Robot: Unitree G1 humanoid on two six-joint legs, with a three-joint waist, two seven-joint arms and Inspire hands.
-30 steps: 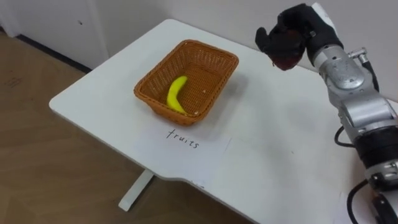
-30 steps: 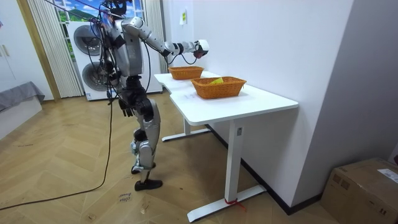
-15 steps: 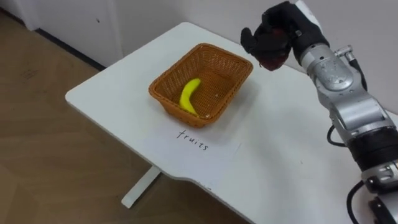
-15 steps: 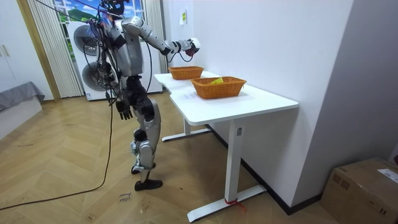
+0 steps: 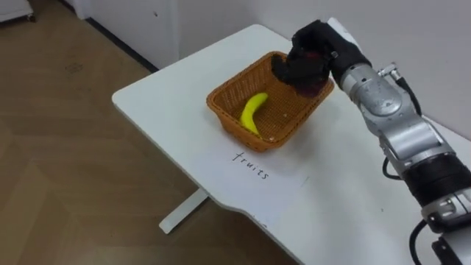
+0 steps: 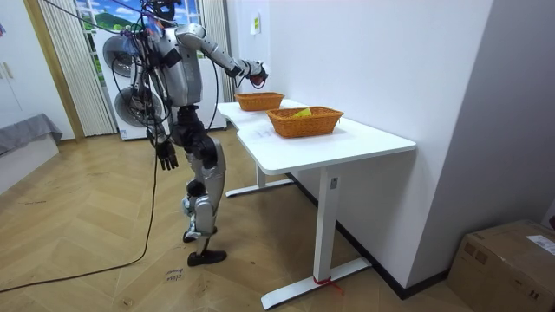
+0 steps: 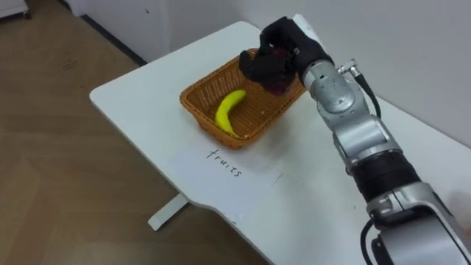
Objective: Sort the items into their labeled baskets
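The fingers point(image 5: 291, 68) of the right hand point(image 5: 315, 50) are curled round a dark red fruit point(image 5: 312, 86), so most of it is covered and I cannot tell which way it points. The hand hangs above the far right end of the wicker basket point(image 5: 224, 115), clear of the rim.

In the basket lies a banana point(image 5: 252, 112). Its long axis runs from the near end to the far end, tipped a little to the right, and its curve bulges to the left. The basket's own long axis runs from near left to far right on the white table point(image 5: 158, 96). A sheet of paper point(image 5: 276, 184) with handwriting lies flat just in front of its near side.

From across the room, a second basket point(image 6: 258, 101) sits farther along the tables. The robot stands upright at their edge with its right arm stretched out above them. Its left hand point(image 6: 167, 157) hangs by its hip, fingers loose and pointing down.
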